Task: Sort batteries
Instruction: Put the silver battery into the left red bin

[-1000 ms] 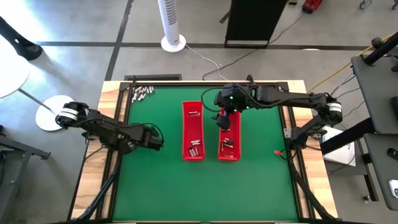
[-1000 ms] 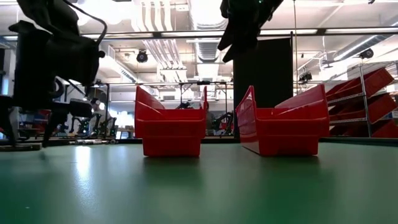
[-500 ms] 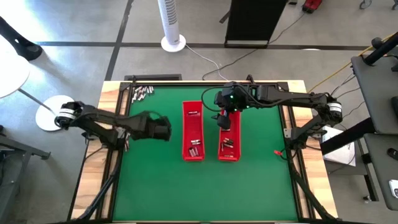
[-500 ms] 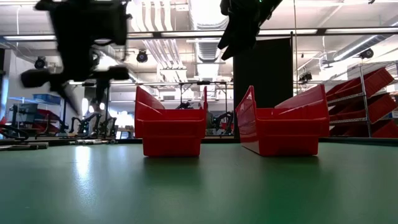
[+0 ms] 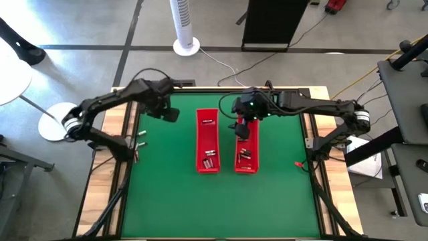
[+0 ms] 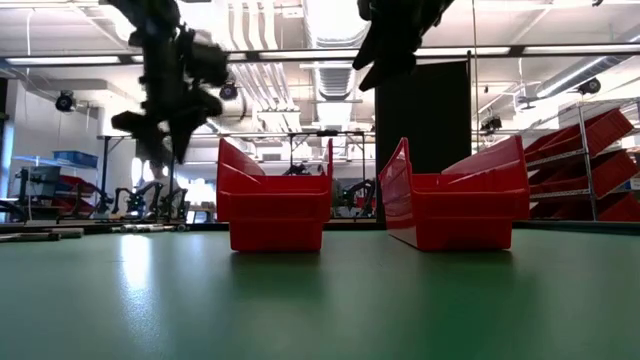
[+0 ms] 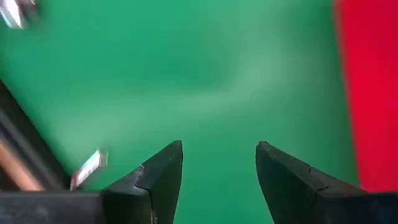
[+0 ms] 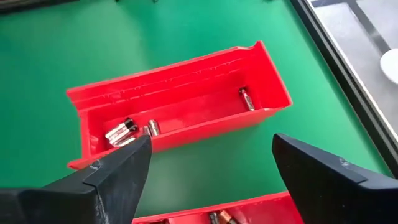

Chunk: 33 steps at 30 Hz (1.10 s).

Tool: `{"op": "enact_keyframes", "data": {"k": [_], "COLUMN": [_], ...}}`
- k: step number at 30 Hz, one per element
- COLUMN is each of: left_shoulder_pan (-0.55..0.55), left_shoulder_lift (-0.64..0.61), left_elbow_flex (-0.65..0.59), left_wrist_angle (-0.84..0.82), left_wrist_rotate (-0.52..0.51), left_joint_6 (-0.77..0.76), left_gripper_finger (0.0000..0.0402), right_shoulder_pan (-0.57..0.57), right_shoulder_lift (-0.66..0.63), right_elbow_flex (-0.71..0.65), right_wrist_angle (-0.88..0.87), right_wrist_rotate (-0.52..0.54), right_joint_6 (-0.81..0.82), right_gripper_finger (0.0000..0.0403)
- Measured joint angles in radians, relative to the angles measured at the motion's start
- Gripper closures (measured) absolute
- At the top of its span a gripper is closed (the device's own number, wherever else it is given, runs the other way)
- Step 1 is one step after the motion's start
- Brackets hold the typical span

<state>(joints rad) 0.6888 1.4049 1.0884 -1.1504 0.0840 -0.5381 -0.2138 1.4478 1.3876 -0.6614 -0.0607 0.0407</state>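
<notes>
Left end effector (image 5: 170, 114) swung from near tabletop edge toward loose batteries (image 5: 142, 134), beyond left tray (image 5: 207, 139), fingers spread, empty; right end effector (image 5: 241, 129) held open above right tray (image 5: 246, 161); advised: descend squarely over one cell.

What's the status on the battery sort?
Left gripper open, empty, over the mat's far-left area. Right gripper open, empty, above right tray. Batteries in both trays. Nothing in the way.

Showed green table mat (image 5: 160, 194), two red trays (image 5: 206, 140) (image 5: 246, 148), silvery-grey and dark batteries (image 8: 122, 132), black grippers (image 7: 219, 163) (image 8: 208, 165).
</notes>
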Motion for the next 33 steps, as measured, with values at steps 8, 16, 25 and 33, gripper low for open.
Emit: {"op": "enact_keyframes", "data": {"k": [8, 16, 25, 33], "left_shoulder_pan": [0.106, 0.098, 0.097, 0.096], "left_shoulder_lift": [0.156, 0.301, 0.411, 0.418], "left_elbow_flex": [-0.024, -0.024, -0.075, -0.27], "left_wrist_angle": [-0.257, -0.261, -0.2, -0.065], "left_wrist_rotate": [0.006, -0.191, -0.224, -0.333], "left_joint_6": [0.326, 0.497, 0.579, 0.612], "left_gripper_finger": [0.0219, 0.0219, 0.0219, 0.0219], "right_shoulder_pan": [0.024, 0.033, 0.033, 0.033], "right_shoulder_lift": [-0.015, -0.013, -0.013, -0.012], "right_elbow_flex": [0.0, -0.008, -0.009, -0.017], "right_wrist_angle": [-0.002, 0.005, 0.008, 0.013], "right_wrist_rotate": [0.079, 0.121, 0.167, 0.169], "right_joint_6": [0.067, 0.108, 0.153, 0.169], "right_gripper_finger": [0.0075, 0.0065, 0.0071, 0.0066]}}
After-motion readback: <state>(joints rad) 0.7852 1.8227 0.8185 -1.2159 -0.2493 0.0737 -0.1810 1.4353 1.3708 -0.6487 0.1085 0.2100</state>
